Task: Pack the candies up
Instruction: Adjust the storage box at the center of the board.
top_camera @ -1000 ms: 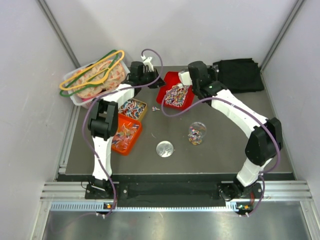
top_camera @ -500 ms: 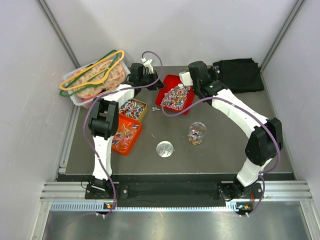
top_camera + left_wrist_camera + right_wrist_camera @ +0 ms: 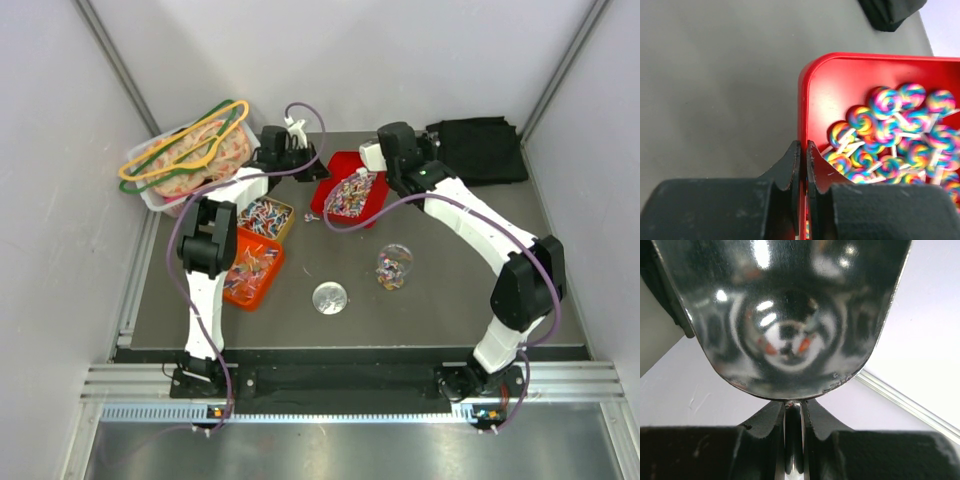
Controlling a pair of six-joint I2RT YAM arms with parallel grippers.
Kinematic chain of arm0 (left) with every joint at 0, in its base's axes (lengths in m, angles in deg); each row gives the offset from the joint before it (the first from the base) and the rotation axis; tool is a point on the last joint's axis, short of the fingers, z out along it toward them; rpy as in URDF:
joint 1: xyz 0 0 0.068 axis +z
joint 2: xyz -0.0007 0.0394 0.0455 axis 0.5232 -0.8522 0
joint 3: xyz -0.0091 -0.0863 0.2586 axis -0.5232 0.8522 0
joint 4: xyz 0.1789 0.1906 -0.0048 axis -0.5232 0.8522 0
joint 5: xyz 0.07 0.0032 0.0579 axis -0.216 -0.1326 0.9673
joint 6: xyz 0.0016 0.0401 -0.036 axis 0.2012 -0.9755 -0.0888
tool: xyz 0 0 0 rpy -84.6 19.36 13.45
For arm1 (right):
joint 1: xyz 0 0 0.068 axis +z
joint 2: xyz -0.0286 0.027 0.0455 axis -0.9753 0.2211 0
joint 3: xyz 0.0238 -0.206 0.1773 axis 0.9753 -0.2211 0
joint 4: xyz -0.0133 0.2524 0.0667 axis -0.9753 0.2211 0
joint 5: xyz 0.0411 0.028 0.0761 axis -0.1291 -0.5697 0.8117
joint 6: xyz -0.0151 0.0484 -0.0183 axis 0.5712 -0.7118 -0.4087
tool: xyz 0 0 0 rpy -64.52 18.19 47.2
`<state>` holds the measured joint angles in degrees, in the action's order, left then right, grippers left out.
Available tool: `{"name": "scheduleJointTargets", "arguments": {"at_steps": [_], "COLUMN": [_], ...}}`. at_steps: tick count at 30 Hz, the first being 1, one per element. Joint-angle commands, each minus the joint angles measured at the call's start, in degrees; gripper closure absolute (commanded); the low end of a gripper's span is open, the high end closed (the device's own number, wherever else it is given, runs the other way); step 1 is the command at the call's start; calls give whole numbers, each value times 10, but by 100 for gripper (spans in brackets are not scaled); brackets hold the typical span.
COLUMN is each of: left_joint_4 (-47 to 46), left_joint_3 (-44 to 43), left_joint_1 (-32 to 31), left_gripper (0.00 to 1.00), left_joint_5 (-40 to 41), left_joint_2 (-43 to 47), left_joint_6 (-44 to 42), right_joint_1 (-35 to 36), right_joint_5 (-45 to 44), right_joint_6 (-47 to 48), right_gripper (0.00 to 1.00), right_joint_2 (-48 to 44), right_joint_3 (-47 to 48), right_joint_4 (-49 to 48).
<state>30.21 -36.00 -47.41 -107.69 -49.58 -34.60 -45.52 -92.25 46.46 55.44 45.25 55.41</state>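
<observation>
Over the dark grey counter (image 3: 450, 315), my left fingers (image 3: 790, 162), pinching the red plastic tray (image 3: 803, 100), have shifted it slightly, readying the multicoloured swirl candies (image 3: 890, 132) for the shiny steel scoop (image 3: 785, 315) my right fingers (image 3: 771, 422) clamp.

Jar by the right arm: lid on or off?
Off: the jar stands open with a few candies inside, and its lid lies apart on the table.

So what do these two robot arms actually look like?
Both arms are alike: white tube-like links joined by chunky black joints, seen on the left arm and the right arm. A thin purple cable loops along each. The left gripper and right gripper each end in two tapered matte black fingers.
</observation>
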Motion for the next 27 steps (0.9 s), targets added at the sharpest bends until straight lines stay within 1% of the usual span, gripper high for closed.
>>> {"name": "scheduleJointTargets", "arguments": {"at_steps": [1,2,3,4,5,6,7,8,9,10,11,12,13,14,15,16,17,19,21,22,24,25,27], "left_joint_4": [-59,-135,-106,-49,-27,-68,-100,-169,-162,-121,-103,-49,-20,11,38,82,93,116,129,139,162,165,166], "left_joint_3": [-12,7,-5,-30,-40,-27,-18,-5,-9,-19,-23,-31,-40,-52,-69,-78,-82,-87,-88,-90,-96,-95,-90], "left_joint_1": [5,13,11,7,7,11,15,23,23,22,18,16,14,10,7,4,-1,-8,-10,-14,-27,-31,-37], "left_gripper": [100,100,100,100,100,100,100,100,100,100,100,100,100,100,100,100,100,100,100,100,100,100,100], "left_joint_5": [-53,-98,-91,-64,-76,-88,-110,-144,-150,-136,-120,-73,-48,-28,35,57,74,137,159,196,238,254,262], "left_joint_2": [28,30,23,18,15,9,6,-1,-7,-6,-4,5,7,8,12,14,17,28,36,38,42,43,46], "left_joint_6": [24,111,110,44,39,58,128,172,185,135,107,83,33,9,-13,-58,-73,-107,-121,-141,-167,-186,-188], "right_joint_1": [-4,-4,-3,-3,-3,-3,-3,-3,-3,-4,-4,-3,-4,-3,-3,-4,-4,-2,-1,4,9,14,20], "right_joint_5": [-1,-2,-1,-1,-2,-2,-1,-1,-2,-1,0,-1,-1,0,-2,-4,-5,-12,-17,-18,-25,-27,-33], "right_joint_6": [-18,-18,-18,-18,-17,-17,-18,-18,-19,-19,-19,-19,-19,-19,-16,-11,-4,30,64,77,120,134,154], "right_gripper": [100,100,100,100,100,100,100,100,100,100,100,100,100,100,100,100,100,100,100,100,100,100,100], "right_joint_2": [-24,-24,-24,-24,-24,-23,-23,-23,-24,-25,-27,-27,-26,-27,-26,-25,-24,-23,-18,-17,-12,-6,2], "right_joint_3": [28,27,27,27,27,29,32,31,31,28,27,27,27,25,24,20,17,3,-7,-21,-39,-58,-67], "right_joint_4": [2,4,4,3,3,3,4,5,6,6,5,5,6,3,2,-3,-23,-50,-81,-92,-137,-155,-169]}}
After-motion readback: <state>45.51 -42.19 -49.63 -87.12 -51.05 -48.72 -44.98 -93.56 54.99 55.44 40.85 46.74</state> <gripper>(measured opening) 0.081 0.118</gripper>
